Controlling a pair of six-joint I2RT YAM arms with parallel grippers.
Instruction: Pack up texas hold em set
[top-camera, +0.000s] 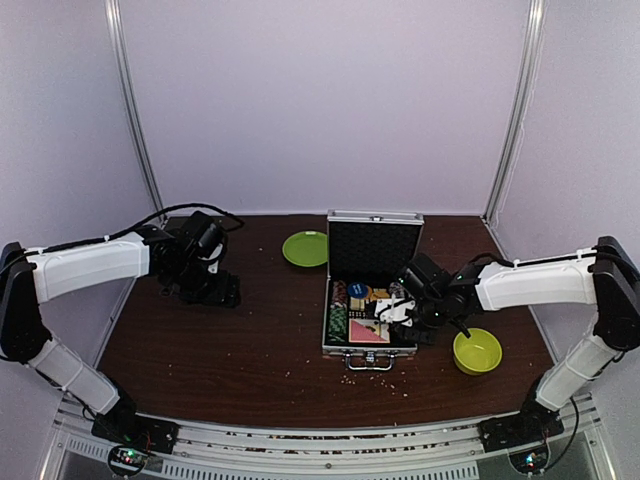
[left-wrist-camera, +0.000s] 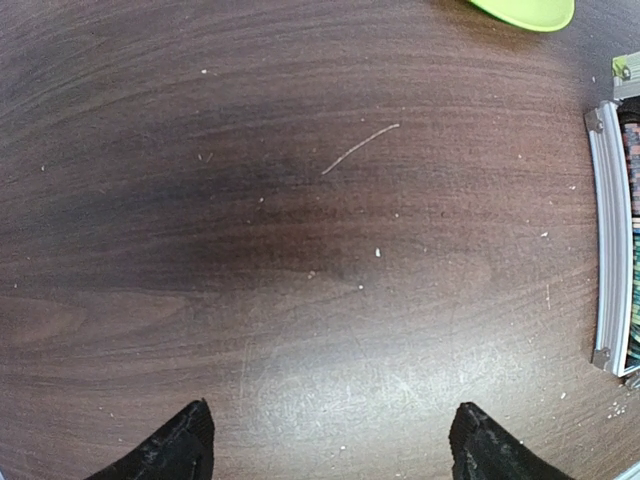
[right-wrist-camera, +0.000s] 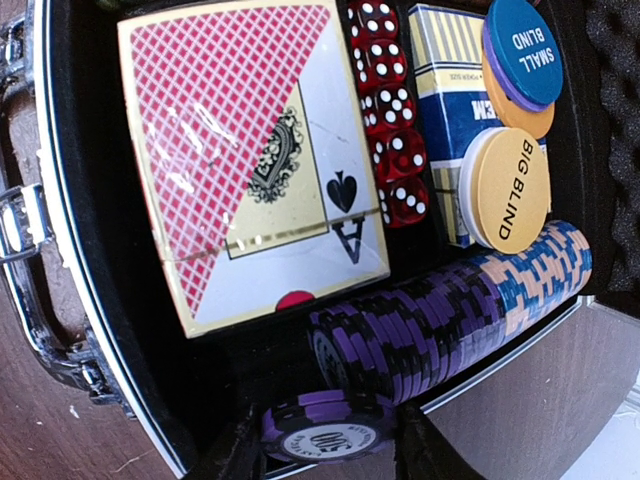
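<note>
- Top external view: we see a dark wooden table (top-camera: 250, 340). The silver case (top-camera: 372, 245) sits centre-right on it, with its lid upright and open and its black-lined base toward the arms.
- We judge the step in hand to be loading loose poker chips into that case; the lid is not yet shut.
- A flat green plate (top-camera: 304, 248) lies just left of the lid, and a yellow-green bowl (top-camera: 477, 350) sits just right of the base. Both are empty.
- The left gripper (left-wrist-camera: 335, 445) hovers over bare table well left of the case, fingers spread wide and grasping nothing.
- The right gripper (right-wrist-camera: 330, 455) hangs over the case's base.
- Inside the case, the right wrist view shows a red-backed deck (right-wrist-camera: 250, 150) and a blue deck (right-wrist-camera: 445, 110).
- A chip row (right-wrist-camera: 450, 310) stands on edge in one trough, purple chips then blue.
- Discs marked "SMALL BLIND" (right-wrist-camera: 525, 50) and "BIG BLIND" (right-wrist-camera: 510, 190) rest over the blue deck.
- A column of red dice (right-wrist-camera: 392, 120) sits between the decks.
- The right fingers clasp a small stack of purple chips (right-wrist-camera: 330, 428), tilted up on edge just at the row's purple end. In our judgement, the next move calls for seating it against the row, then letting go.
</note>
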